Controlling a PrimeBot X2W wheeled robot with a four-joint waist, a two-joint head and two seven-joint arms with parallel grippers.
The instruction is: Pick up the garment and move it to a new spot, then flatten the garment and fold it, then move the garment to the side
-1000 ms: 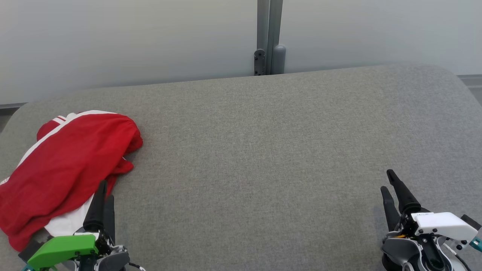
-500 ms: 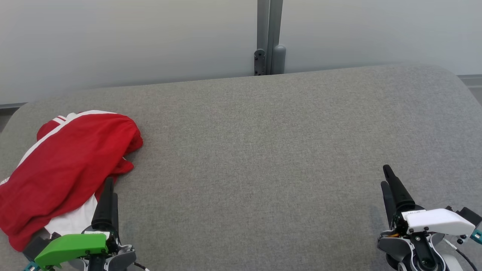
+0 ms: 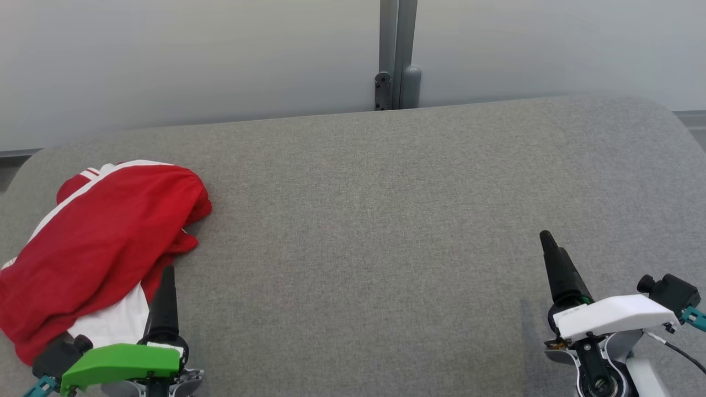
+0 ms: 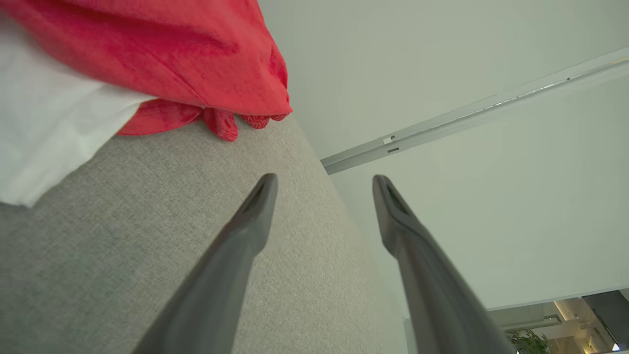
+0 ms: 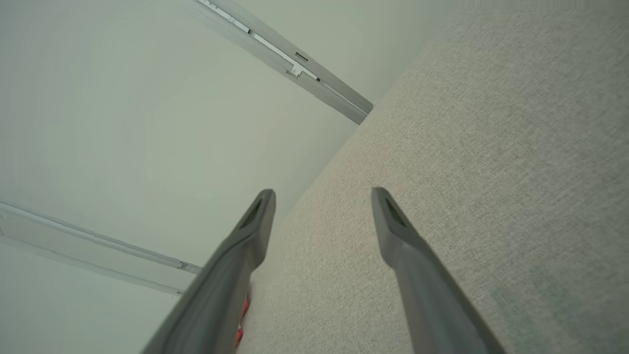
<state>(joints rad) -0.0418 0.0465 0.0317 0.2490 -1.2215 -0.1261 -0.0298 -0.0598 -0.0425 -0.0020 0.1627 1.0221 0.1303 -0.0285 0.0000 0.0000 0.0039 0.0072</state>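
Red-and-white garment [image 3: 105, 231] at left edge of bench [image 3: 375, 220].
My left gripper [image 4: 324, 187] gapes just beside it; my right gripper [image 5: 322, 196], also open, sits lower right, broad grey fabric between.

Soft red-and-white cloth garment [image 3: 94, 231], coarse matt grey woven fabric surface [image 3: 375, 220], smooth metal post [image 3: 397, 55], matt dark fingers [image 4: 245, 236]
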